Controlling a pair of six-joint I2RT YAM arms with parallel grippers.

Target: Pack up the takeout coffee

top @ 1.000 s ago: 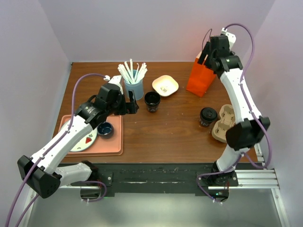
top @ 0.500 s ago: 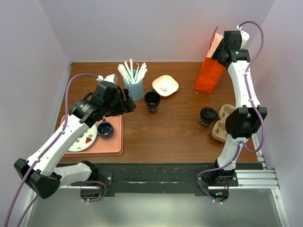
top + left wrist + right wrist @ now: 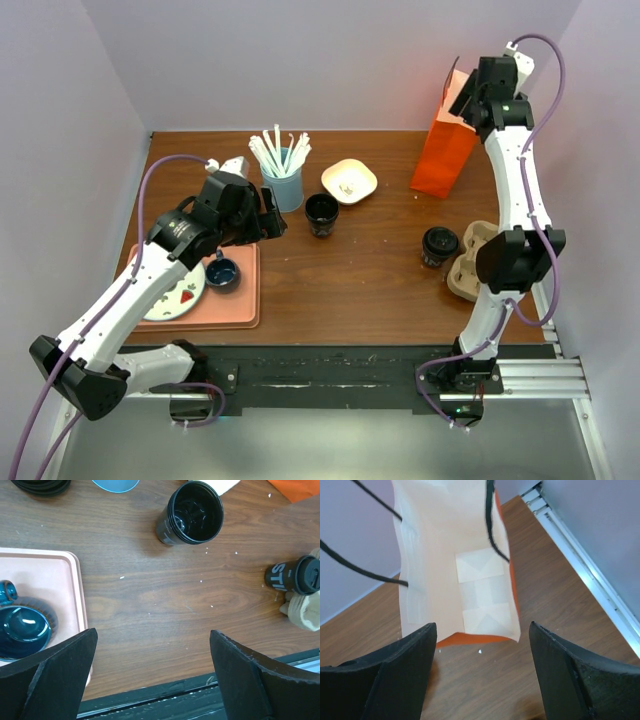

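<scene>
Standing near the desk's right edge, the takeout coffee [image 3: 438, 245] is sitting just beside a cardboard cup carrier [image 3: 472, 264], well apart from both grippers. The left gripper [image 3: 152, 680] is hovering open-jawed and empty near the desk's left side, and the right gripper [image 3: 480, 677] is hanging jaws apart over the orange bag [image 3: 455, 580] at the far right corner.

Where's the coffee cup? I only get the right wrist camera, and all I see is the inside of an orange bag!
Observer: The takeout coffee stands on the table with its lid on, right beside a cardboard cup carrier.
Operator: Is the other arm grabbing it?
Observer: No. The left gripper hangs over the table's left half, its fingers wide open and empty.
Operator: Are there other cups that could trick me?
Observer: Yes, an open black cup with no lid stands near the blue tumbler of straws.
</scene>
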